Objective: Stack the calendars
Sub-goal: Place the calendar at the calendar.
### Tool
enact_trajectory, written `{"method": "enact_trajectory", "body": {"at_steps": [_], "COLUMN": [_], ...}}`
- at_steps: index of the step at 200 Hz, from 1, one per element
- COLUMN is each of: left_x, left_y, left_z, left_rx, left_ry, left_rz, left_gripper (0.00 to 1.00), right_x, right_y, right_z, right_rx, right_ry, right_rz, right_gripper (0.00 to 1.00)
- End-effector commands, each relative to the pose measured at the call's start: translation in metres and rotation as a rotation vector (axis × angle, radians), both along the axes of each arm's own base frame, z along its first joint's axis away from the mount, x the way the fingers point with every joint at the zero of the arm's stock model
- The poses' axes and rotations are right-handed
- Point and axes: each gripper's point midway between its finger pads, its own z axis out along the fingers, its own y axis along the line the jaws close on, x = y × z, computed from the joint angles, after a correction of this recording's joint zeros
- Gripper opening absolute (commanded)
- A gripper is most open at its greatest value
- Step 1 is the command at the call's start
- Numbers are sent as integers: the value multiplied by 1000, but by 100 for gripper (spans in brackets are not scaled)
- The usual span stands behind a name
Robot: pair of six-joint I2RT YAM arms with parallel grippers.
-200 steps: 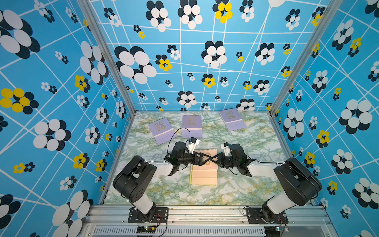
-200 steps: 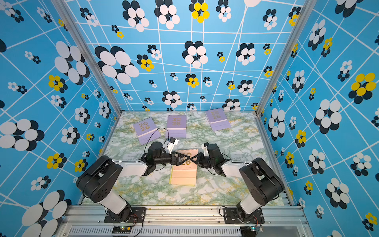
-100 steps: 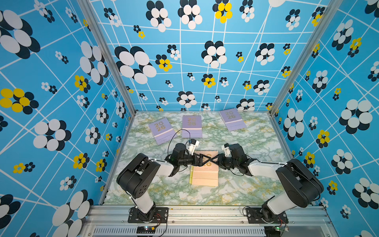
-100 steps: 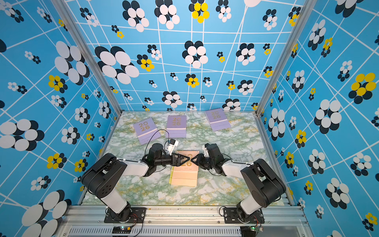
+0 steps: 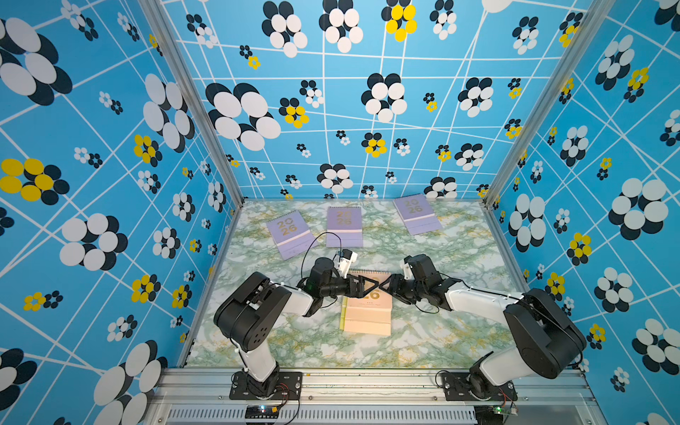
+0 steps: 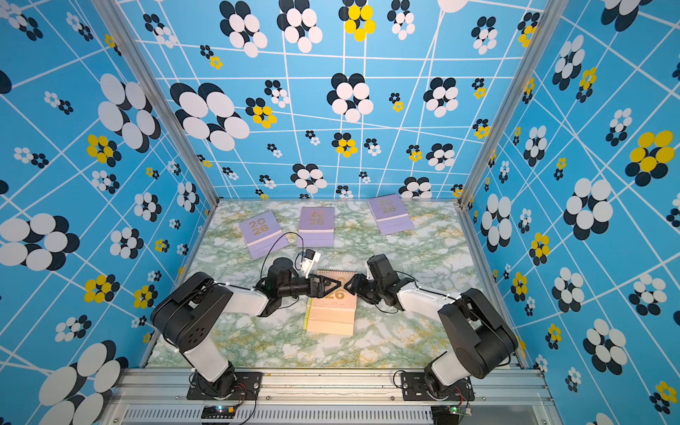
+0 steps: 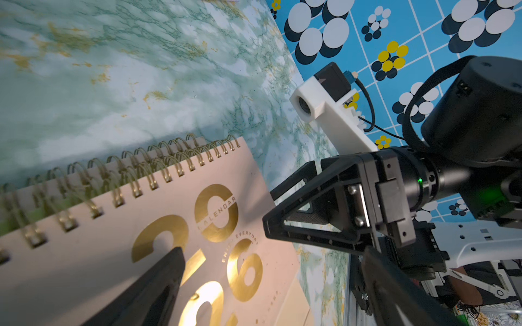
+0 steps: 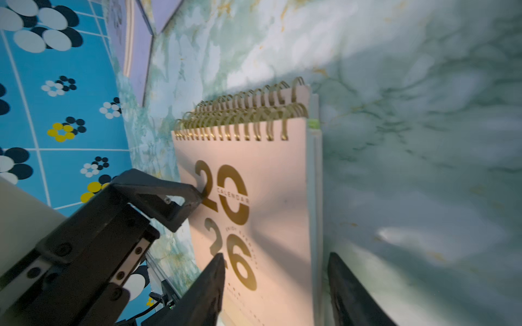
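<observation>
Right pincer [image 8: 275, 258] opened wider, yellow calendar [image 5: 344, 318] mostly under peach calendar [image 5: 368, 316]

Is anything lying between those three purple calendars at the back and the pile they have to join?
Nothing lies on the table between the purple calendars and the pile; only the left gripper and right gripper hang over it.

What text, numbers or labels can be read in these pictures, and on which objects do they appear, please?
"20" over "26": gold, top peach calendar cover.
"CALENDAR": across that cover's zero.
"ENJOY EVERYDAY": curved beside its six.
"20" over "26": left lilac calendar; fainter on middle lilac calendar and right lilac calendar.
Small print below the peach digits: too small to read.
</observation>
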Motion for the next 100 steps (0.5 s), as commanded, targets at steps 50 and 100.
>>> {"method": "enact_trajectory", "body": {"at_steps": [50,100], "left_x": [10,37], "left_y": [6,20], "left_z": [16,57], "left_rx": [-41,63], "left_ry": [-29,-161], "left_rz": [47,135], "left_gripper": [99,99], "right_x": [-9,-11], "right_y": [-10,-3], "right_z": [5,13], "right_rx": [-151,-222], "right_ry": [25,29], "right_rz": [18,37], "right_gripper": [63,64]}}
